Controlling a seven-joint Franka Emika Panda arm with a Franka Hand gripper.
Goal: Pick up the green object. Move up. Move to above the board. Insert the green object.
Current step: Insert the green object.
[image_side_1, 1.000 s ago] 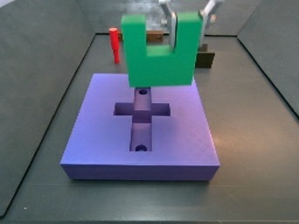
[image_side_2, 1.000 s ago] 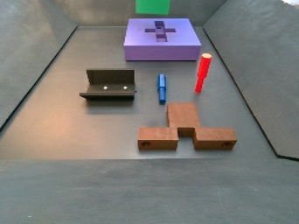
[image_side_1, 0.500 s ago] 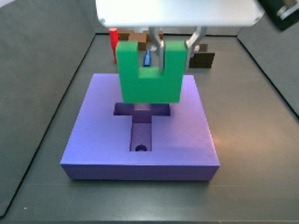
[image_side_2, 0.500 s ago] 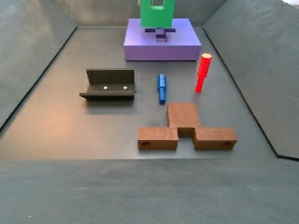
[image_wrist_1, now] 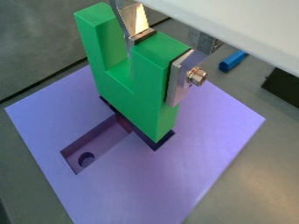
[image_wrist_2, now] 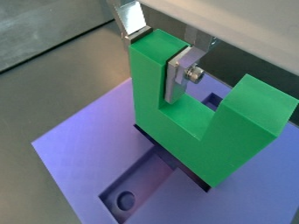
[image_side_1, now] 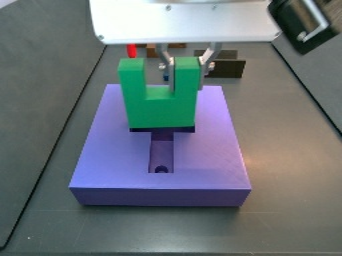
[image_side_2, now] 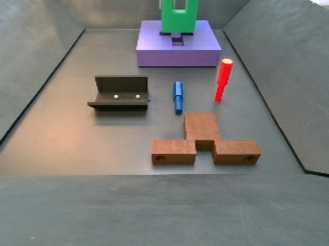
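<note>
The bright green U-shaped object [image_side_1: 158, 95] is held upright with its base just above the cross-shaped recess of the purple board [image_side_1: 94, 160]; it shows in both wrist views [image_wrist_1: 128, 79] [image_wrist_2: 187, 114] and at the far end of a side view [image_side_2: 179, 16]. My gripper [image_side_1: 185, 62] is shut on one prong of the green object: silver finger plates [image_wrist_1: 181, 79] [image_wrist_2: 177, 77] press its two sides. One arm of the recess with a round hole [image_side_1: 160, 167] stays visible in front of the object. The board also shows in a side view [image_side_2: 154, 53].
A red peg [image_side_2: 222, 80], a blue peg [image_side_2: 178, 95], the dark fixture [image_side_2: 119, 93] and a brown T-shaped block [image_side_2: 203, 142] stand on the grey floor in front of the board. Part of the red peg [image_side_1: 132, 48] and a dark block [image_side_1: 234, 69] show behind it.
My gripper has moved down with the green object. Its base was above the board a second ago and now hovers just above the cross-shaped recess.
</note>
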